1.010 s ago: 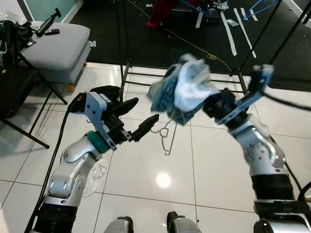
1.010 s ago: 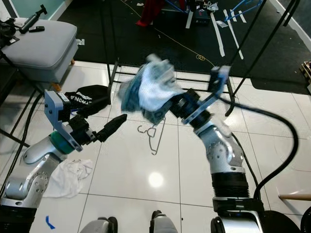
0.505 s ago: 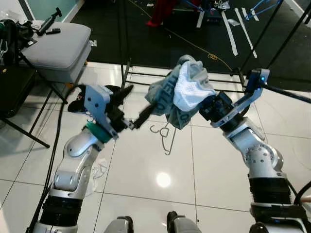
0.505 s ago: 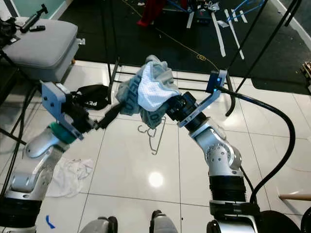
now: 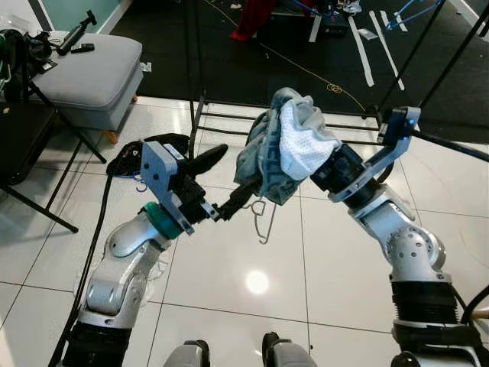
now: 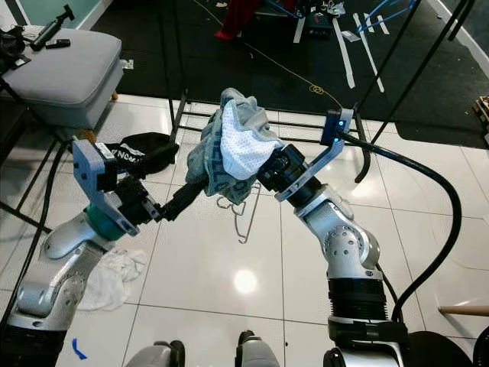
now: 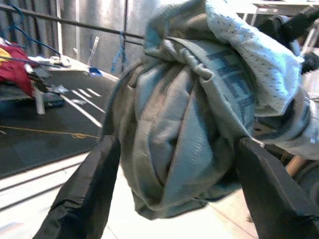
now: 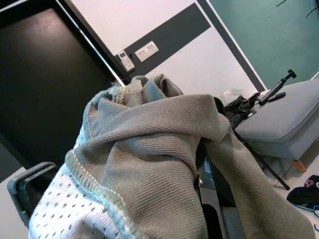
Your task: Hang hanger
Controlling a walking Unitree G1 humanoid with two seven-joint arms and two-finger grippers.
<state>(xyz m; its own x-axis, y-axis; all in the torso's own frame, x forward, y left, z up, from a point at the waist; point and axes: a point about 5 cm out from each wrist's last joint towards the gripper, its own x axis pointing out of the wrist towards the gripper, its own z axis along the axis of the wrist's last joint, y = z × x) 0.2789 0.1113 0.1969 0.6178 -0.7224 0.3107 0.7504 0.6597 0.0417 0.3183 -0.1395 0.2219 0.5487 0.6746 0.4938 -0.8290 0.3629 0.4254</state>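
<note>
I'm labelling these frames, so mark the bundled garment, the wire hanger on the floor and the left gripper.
bundled garment [image 5: 284,149], left eye view, on its white mesh part.
wire hanger [image 5: 266,222], left eye view, on its thin wire.
left gripper [image 5: 225,180], left eye view, midway between its fingertips.

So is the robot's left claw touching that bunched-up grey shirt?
Cannot tell. In the left eye view one finger of the left gripper reaches the shirt's edge; in the left wrist view the open fingers flank it, contact unclear.
</note>
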